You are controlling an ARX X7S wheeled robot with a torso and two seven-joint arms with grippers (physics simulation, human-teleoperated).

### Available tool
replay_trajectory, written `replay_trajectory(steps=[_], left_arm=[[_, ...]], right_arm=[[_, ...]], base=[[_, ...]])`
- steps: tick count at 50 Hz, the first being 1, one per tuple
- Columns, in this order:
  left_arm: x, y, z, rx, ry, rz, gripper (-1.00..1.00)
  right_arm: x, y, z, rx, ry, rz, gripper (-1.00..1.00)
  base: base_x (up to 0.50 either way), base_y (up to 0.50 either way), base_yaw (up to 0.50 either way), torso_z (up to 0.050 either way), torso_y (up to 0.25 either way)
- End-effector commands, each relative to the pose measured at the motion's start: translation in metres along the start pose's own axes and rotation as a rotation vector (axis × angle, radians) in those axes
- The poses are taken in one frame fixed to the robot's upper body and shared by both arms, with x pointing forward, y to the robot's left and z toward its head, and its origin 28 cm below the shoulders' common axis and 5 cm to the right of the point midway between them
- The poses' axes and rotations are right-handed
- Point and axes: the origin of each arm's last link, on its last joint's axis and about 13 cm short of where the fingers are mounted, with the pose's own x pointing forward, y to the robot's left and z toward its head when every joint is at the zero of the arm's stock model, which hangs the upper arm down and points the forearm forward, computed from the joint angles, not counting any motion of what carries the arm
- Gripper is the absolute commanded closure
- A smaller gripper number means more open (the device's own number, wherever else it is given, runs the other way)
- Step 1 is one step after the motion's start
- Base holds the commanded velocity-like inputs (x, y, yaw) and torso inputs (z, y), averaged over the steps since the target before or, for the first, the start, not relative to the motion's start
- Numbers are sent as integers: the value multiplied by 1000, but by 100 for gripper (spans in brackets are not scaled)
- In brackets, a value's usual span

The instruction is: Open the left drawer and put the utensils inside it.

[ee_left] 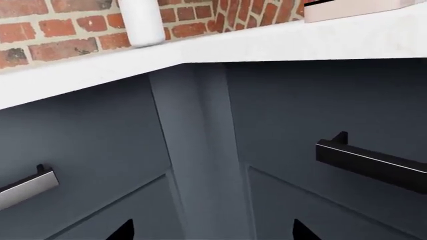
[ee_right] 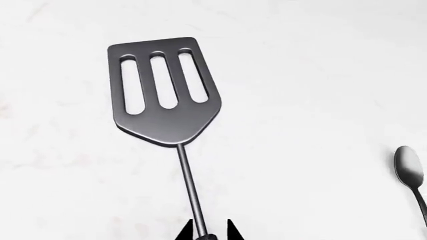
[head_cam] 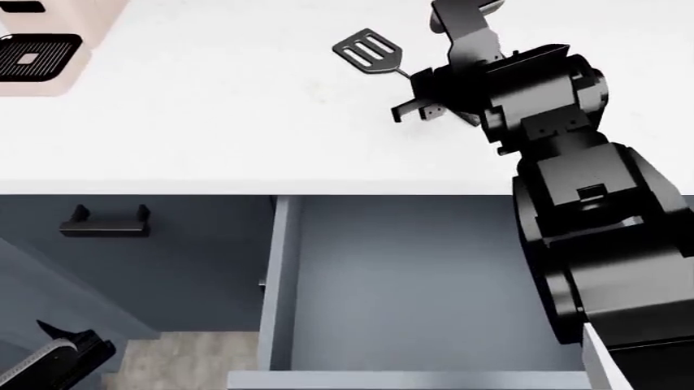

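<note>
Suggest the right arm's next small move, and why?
Probably close the right gripper and lift. Its fingertips straddle the spatula neck at the handle end, the spatula lies flat on the counter, and the right drawer already stands open and empty below.

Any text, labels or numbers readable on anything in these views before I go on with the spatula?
None readable in any view.
Spatula: plain metal, no marking.
Teaspoon: no marking visible.
Open right drawer: bare inside, no label.
Beige appliance at the counter's corner: dark panel with a small square outline, no legible text.
White cylinder by the brick wall: blank.
</note>
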Motion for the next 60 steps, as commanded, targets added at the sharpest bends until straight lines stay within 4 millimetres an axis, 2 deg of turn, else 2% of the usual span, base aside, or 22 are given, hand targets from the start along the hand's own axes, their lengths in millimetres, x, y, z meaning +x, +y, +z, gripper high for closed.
replay_trajectory(steps=[1, 24, 43, 60], left_arm=[[0, 0, 0, -8, -2, -3, -100], [-1, 4, 1, -20, -3, -3, -100], [-2, 5, 1, -24, -1, 1, -100], [-3, 6, 4, -32, -11, 6, -100]], right_arm=[[6, 0, -20, -6, 80, -24, 100], [1, -2, -3, 2, 13, -39, 100], [1, -1, -2, -1, 12, -40, 100], [-3, -5, 9, -4, -41, -28, 100]], base=[[0, 0, 0, 0, 0], [0, 0, 0, 0, -1], [0, 0, 0, 0, 82], [0, 0, 0, 0, 13]])
